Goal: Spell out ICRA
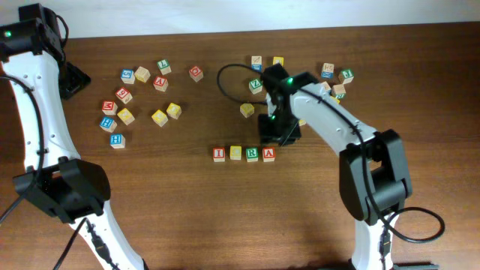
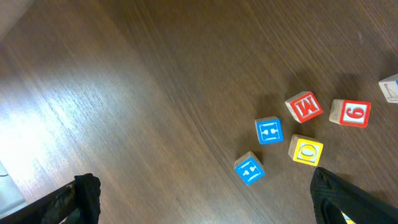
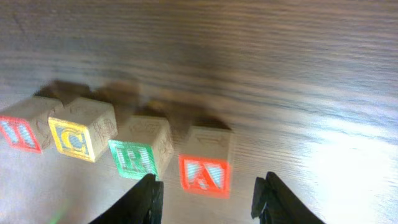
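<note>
While the right arm reaches down over the middle of the table (image 1: 187,217), the right gripper (image 3: 208,188) holds nothing. Its two dark fingers (image 3: 146,199) are spread wider than the red A (image 3: 208,149), one to each side of that cube, with bare wood showing in both gaps.

The four letter cubes stand flat on the wood in a straight row. From left to right they are the red I (image 3: 22,127), the yellow C (image 3: 81,130), the green R (image 3: 140,149) and the A at the right end. Neighbours sit just beside each other with narrow slits between them. From above, the row lies near the table's centre, just on the near side of the right arm's wrist.

Well off to the far left, the left gripper (image 2: 203,180) hangs above a loose scatter of cubes, its jaws wide apart and empty. Below it lie a red M cube (image 2: 304,106), a red numeral cube (image 2: 351,113) that I cannot tell for a 6 or a 9, two blue cubes (image 2: 268,130) and a yellow ring-marked cube (image 2: 305,150), all apart from one another.

More loose cubes (image 1: 334,75) lie on the far right, beyond the right arm. A lone yellow cube (image 1: 247,110) sits near that arm's wrist on its far left side, and a black cable (image 1: 229,79) loops over the wood beside it.
</note>
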Available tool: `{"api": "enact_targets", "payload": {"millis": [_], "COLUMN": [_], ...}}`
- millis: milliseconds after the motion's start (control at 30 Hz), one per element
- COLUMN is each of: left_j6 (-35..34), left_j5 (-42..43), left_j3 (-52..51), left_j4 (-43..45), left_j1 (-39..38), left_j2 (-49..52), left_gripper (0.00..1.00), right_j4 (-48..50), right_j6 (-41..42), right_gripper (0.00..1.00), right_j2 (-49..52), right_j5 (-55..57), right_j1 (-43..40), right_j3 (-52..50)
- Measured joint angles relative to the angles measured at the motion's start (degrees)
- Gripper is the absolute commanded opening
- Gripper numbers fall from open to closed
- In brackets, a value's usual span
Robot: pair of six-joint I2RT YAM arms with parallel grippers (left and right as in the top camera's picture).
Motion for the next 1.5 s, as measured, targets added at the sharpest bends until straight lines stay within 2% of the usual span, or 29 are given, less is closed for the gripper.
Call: {"api": "enact_targets", "payload": {"millis": [100,167,267,400,500,567,700,733,767,800,833,967,1067,1100,1133,1200,1233,1267,1300,1333,1433,1500], "left_j6": [-0.02,-0.02,-0.02,-0.02,-0.02,-0.02,-0.02,-0.02,-0.02,-0.02,-0.02,0.00,0.07,1.03,3.37,9.03,11.26,12.92,15.13,16.28,18.73,19.61], "left_j5": [0.02,-0.02,0.00,0.00,0.00,0.00,0.00,0.00,-0.04,0.00,-0.02,1.31,9.66,13.66,18.32,25.73,27.06,28.41,29.49,30.40,30.03,28.96], "left_j3": [0.00,0.00,0.00,0.00,0.00,0.00,0.00,0.00,0.00,0.00,0.00,0.00,0.00,0.00,0.00,-0.72,-1.51,-2.67,-5.16,-7.96,-14.80,-17.79], "left_j4": [-0.02,-0.09,0.02,0.00,-0.02,0.04,0.00,-0.02,0.00,0.07,0.00,0.79,-0.13,-0.59,-1.03,-2.71,-2.67,-2.78,-2.62,-2.75,-0.37,0.44], "left_j1": [0.00,0.00,0.00,0.00,0.00,0.00,0.00,0.00,0.00,0.00,0.00,0.00,0.00,0.00,-0.11,-1.22,-2.10,-3.37,-5.51,-8.31,-15.52,-19.06], "left_j2": [0.00,0.00,0.00,0.00,0.00,0.00,0.00,0.00,0.00,0.00,0.00,0.00,0.00,0.00,0.00,-0.04,-0.07,-0.09,-0.09,-0.09,-0.04,0.00], "left_gripper": [0.99,0.99,0.99,0.99,0.99,0.99,0.99,0.99,0.99,0.99,0.99,0.99,0.98,0.95,0.87,0.56,0.53,0.49,0.41,0.35,0.26,0.23], "right_j4": [-9.18,-17.84,-27.26,-31.43,-31.54,-31.54,-31.54,-31.10,-31.15,-30.82,-29.18,-23.98,-22.99,-22.56,-22.12,-21.18,-20.98,-20.70,-20.15,-19.87,-19.32,-18.21], "right_j6": [-2.86,-5.60,-7.45,-9.01,-10.08,-10.34,-10.47,-10.51,-10.54,-10.58,-10.43,-10.80,-10.84,-10.88,-10.93,-10.95,-10.95,-10.97,-10.97,-11.13,-11.15,-11.15], "right_gripper": [0.42,0.35,0.35,0.35,0.36,0.39,0.40,0.44,0.57,0.80,0.98,0.98,0.98,0.98,0.98,0.98,1.00,0.93,0.79,0.74,0.69,0.70], "right_j2": [0.13,0.13,-0.90,-7.82,-15.47,-24.83,-38.99,-41.90,-45.75,-47.25,-49.37,-51.74,-49.86,-48.76,-47.71,-45.16,-43.80,-42.01,-39.17,-36.06,-28.41,-24.65], "right_j5": [0.26,0.66,3.89,6.40,6.97,7.02,8.31,8.48,8.66,8.72,8.90,9.11,9.11,9.11,9.11,9.11,9.05,8.79,7.85,6.64,4.28,3.41], "right_j1": [-4.02,-8.96,-14.71,-20.52,-21.38,-21.22,-21.22,-21.22,-21.22,-21.22,-21.22,-21.22,-21.22,-21.22,-21.22,-21.22,-21.22,-21.22,-21.22,-21.22,-21.22,-21.22], "right_j3": [8.92,18.14,26.18,27.06,27.06,26.34,15.78,13.14,8.96,7.30,4.48,-2.36,-2.47,-2.49,-2.51,-2.51,-2.51,-2.51,-2.51,-2.56,-2.62,-2.69]}}
